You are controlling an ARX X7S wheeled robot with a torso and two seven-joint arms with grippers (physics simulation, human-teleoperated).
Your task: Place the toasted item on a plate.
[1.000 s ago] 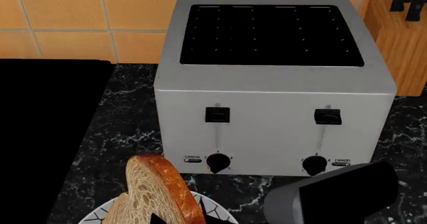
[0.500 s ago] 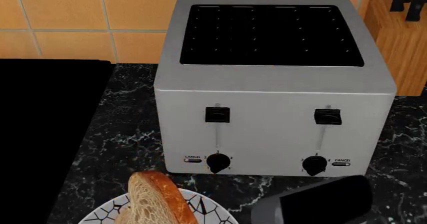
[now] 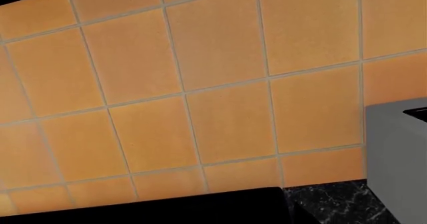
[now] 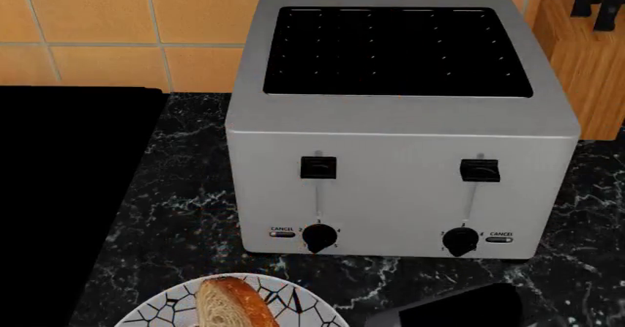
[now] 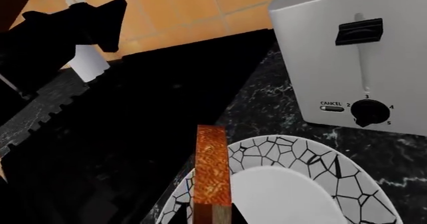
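The slice of bread (image 5: 212, 176) stands on edge over the plate (image 5: 313, 154), crust uppermost, at about nine o'clock from the plate's plain centre in the right wrist view. Held upright like this, it is presumably being lowered so its lower edge meets the plate before it is let go. In the head view only the rounded top of the bread (image 4: 233, 303) shows at the bottom of the frame, above the patterned rim of the plate (image 4: 161, 305). Whether the bread already touches the plate cannot be told, as its lower end runs out of frame. The right gripper itself is barely seen: dark shapes flank the foot of the slice, which suggests it is clasped there, but the pictures do not show the jaws clearly enough to say. The plate sits on the dark marbled worktop (image 4: 186, 195), just in front of the toaster (image 4: 400, 129), near its left dial, a short carry from the slots. At about twelve to one o'clock from the plate stands the toaster; a wooden knife block (image 4: 584, 56) is at its far right. The left gripper is a dark shape at the upper left of the right wrist view; its camera faces the orange tiled wall (image 3: 187, 83).
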